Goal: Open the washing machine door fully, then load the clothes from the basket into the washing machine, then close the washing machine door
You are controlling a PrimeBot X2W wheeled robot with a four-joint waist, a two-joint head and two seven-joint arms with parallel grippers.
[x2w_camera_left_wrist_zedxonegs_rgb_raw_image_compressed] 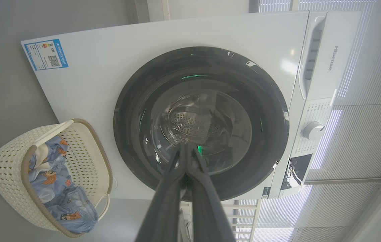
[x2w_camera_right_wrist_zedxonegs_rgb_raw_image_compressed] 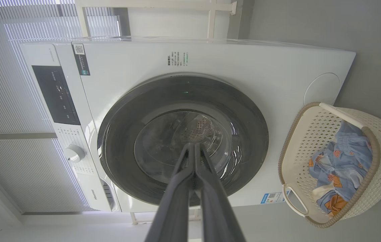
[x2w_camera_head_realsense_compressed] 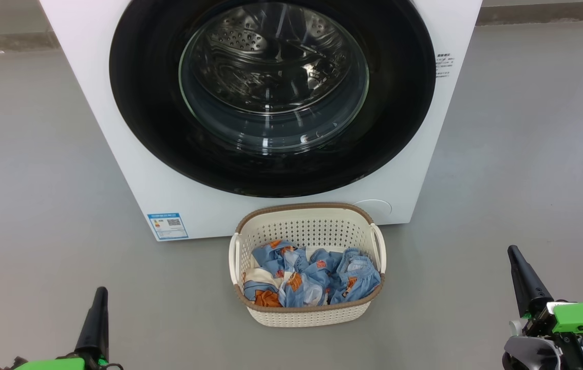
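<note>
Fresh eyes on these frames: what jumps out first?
The big round black-rimmed door, slightly ajar, dominates the white washing machine at top centre of the head view. Right below it on the grey floor stands a cream basket holding blue-and-orange clothes.

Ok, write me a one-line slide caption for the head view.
Washing machine door slightly ajar, clothes waiting in the basket before it; left gripper and right gripper shut and empty at the lower corners.
</note>
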